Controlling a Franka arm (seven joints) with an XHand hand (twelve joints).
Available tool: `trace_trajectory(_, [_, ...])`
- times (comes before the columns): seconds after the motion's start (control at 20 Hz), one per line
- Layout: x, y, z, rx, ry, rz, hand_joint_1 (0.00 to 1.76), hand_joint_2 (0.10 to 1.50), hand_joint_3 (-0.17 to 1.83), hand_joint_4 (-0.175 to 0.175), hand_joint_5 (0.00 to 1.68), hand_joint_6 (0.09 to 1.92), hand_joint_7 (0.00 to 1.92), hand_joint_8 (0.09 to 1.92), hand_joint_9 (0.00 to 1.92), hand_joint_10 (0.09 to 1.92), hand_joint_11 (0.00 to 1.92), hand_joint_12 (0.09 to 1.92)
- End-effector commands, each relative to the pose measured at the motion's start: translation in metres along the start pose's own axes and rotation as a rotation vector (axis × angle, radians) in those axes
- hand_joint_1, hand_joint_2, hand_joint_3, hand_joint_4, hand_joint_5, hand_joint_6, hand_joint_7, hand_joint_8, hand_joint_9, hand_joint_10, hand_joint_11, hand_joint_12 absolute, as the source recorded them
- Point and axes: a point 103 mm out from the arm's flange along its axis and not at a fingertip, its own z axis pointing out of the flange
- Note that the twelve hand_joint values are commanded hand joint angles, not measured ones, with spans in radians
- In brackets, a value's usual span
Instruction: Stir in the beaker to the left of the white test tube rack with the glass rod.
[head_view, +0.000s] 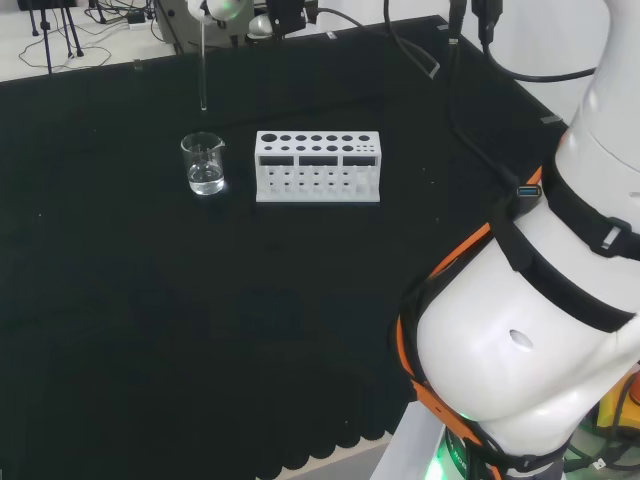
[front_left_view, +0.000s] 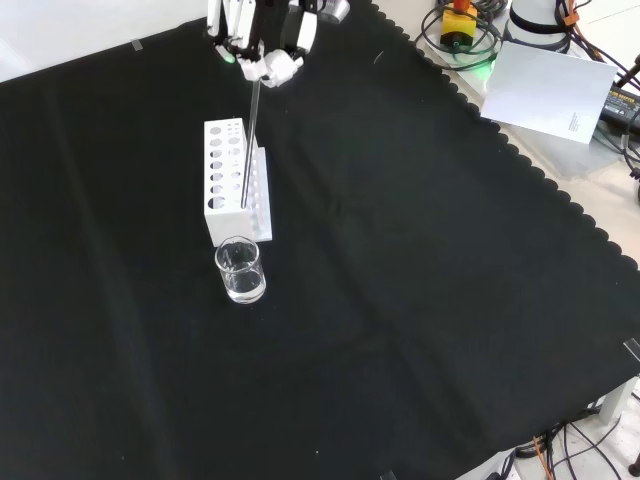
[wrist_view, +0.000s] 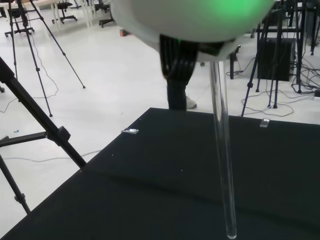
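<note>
Your hand (front_left_view: 262, 62) grips the glass rod (head_view: 203, 70) at upper left of the head view, above the beaker (head_view: 204, 164); lowering and stirring remain.

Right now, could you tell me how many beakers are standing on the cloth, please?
1: the beaker stands just left of the white test tube rack in the head view. Other clear glassware could go unseen.

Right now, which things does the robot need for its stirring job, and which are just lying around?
For the job:
- glass rod, held upright by the robot hand
- beaker, with some clear liquid in it
- white rack, which marks which beaker to stir

Just lying about:
- sheet of paper off the black cloth
- cables beside it
</note>
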Motion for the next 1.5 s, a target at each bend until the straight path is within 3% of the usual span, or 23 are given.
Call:
trace_trajectory(0.05, [-0.001, 0.011, 0.019, 0.025, 0.01, -0.016, 1.33, 0.57, 0.8, -0.175, 1.26, 0.49, 1.35, 0.86, 1.71, 0.67, 1.31, 0.71])
trace_trajectory(0.4, [0.0, 0.022, 0.034, 0.031, 0.023, -0.03, 1.33, 0.58, 0.8, -0.175, 1.26, 0.49, 1.35, 0.86, 1.71, 0.67, 1.31, 0.71])
trace_trajectory(0.65, [0.003, 0.03, 0.045, 0.039, 0.036, -0.071, 1.33, 0.58, 0.8, -0.175, 1.26, 0.49, 1.35, 0.86, 1.71, 0.67, 1.32, 0.7])
trace_trajectory(1.5, [-0.023, 0.033, 0.086, 0.102, 0.036, -0.042, 1.33, 0.58, 0.8, -0.175, 1.27, 0.49, 1.35, 0.86, 1.71, 0.67, 1.31, 0.7])
